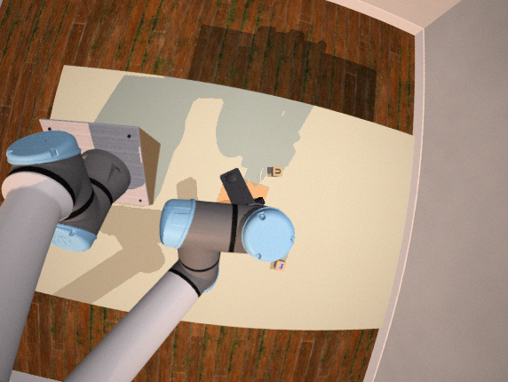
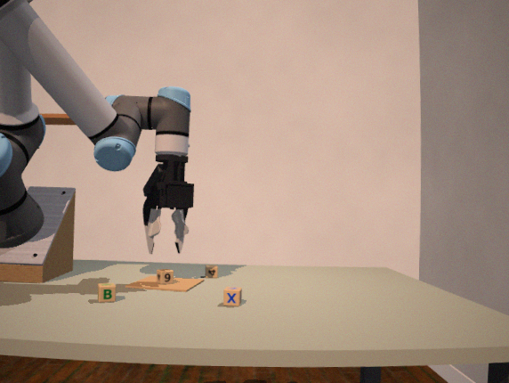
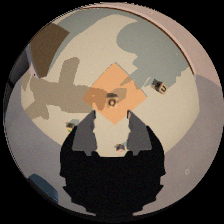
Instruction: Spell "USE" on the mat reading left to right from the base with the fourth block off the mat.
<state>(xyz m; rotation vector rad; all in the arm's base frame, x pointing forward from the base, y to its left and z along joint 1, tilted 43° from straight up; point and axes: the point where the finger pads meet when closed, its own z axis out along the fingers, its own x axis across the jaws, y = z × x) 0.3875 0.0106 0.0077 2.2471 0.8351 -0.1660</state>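
The orange mat carries one block with a 9 on a side; its top letter is unclear. The U block stands off the mat, on the table. A block with a blue E on top and an X on a side also stands off the mat. Another block, with a green B on a side, stands off the mat; its top letter is unreadable. My gripper is partly open and empty, above the mat.
The arm's wooden mounting stand is at the base side of the table. The arm covers part of the mat in the top view. A wall rises beyond the table's far end.
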